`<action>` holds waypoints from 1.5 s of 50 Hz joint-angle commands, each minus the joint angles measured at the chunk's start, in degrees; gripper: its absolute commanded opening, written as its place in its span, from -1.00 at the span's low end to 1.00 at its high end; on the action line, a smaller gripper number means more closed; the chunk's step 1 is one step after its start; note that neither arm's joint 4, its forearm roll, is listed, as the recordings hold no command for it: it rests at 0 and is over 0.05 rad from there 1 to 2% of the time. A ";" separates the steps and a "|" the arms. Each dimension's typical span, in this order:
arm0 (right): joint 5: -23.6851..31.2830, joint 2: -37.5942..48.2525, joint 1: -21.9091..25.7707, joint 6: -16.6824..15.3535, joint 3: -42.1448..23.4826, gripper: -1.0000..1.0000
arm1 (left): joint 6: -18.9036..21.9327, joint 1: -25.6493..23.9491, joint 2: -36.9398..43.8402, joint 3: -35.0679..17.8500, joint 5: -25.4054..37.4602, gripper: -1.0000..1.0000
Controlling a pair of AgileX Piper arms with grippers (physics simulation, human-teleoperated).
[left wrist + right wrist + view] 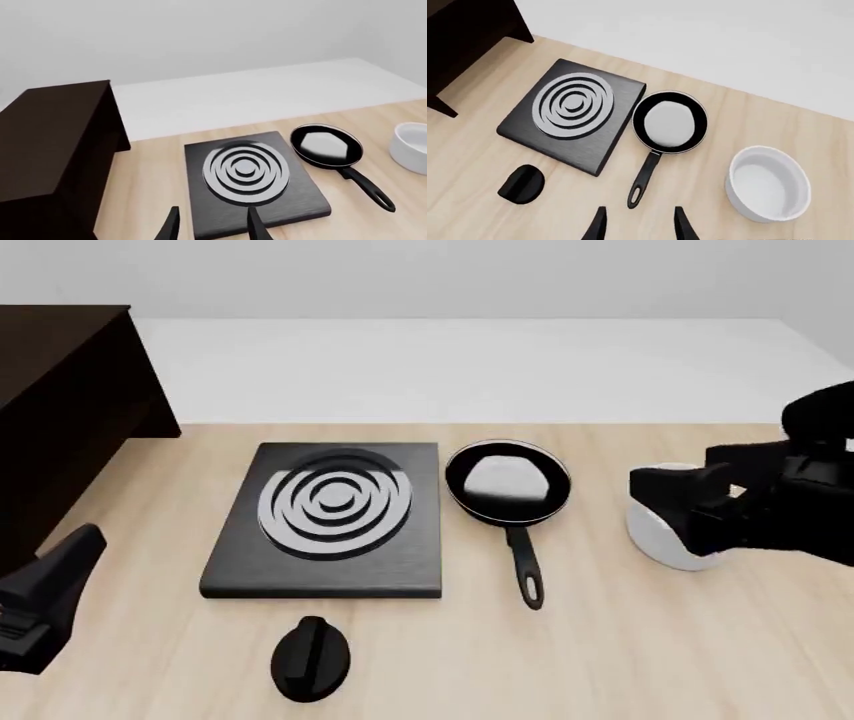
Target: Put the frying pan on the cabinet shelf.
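One frying pan (509,483), one hob (330,520), one bowl (768,182)

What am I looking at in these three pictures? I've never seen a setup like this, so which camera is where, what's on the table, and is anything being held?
These are simulator renders of two robot arms at a wooden table. The front view comes from a fixed camera above and behind the arms; the other two come from cameras mounted just behind each gripper, looking along its fingers.

In the front view the left gripper enters low on the left, and the right gripper hovers above a white bowl. Both are open and hold nothing.

On the table lie a square black hob with white rings, the frying pan just right of it with its handle pointing toward the arms, and a black oval knob nearer the camera. The dark cabinet stands far left; the pan is not on it yet.
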 commanded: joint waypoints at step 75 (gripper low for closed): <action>3.36 37.58 2.25 0.68 -10.35 1.00 | -0.51 -4.79 -0.60 -4.00 5.09 1.00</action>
